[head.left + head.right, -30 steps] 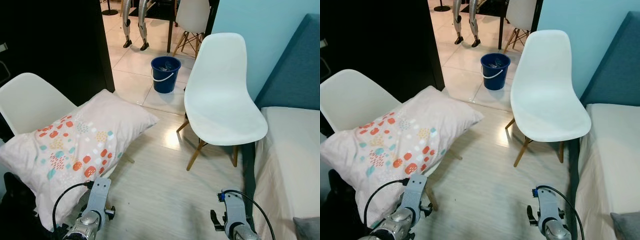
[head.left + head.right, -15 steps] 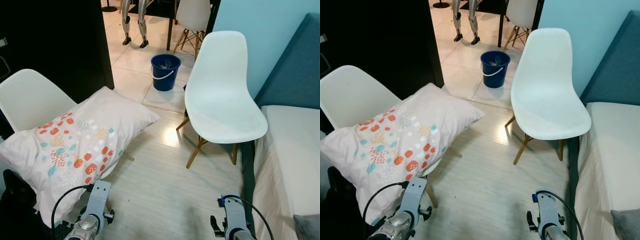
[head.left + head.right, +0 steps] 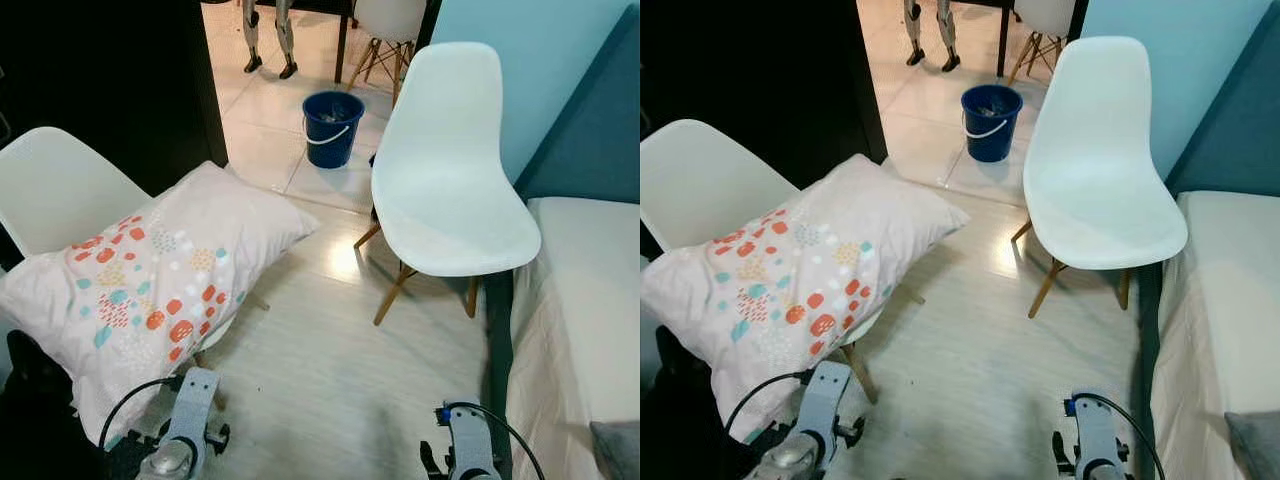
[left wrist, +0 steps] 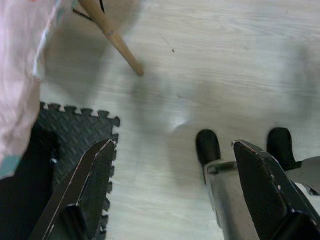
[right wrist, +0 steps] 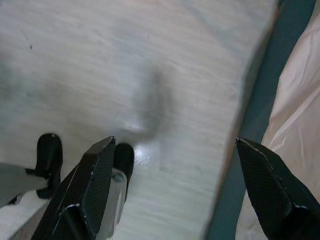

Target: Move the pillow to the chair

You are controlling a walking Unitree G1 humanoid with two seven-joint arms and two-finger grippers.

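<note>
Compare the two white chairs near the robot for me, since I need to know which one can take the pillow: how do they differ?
The left chair carries the patterned pillow, which covers its seat; the right chair has a bare seat. The left chair stands by the dark doorway, the right chair beside the bed. Both are white shells on wooden legs.

Head stereo pair looks forward and down over both chairs, sharing the wood floor (image 3: 330, 370). Both wrist cameras face down at a slant, near that floor, between spread fingers.
</note>
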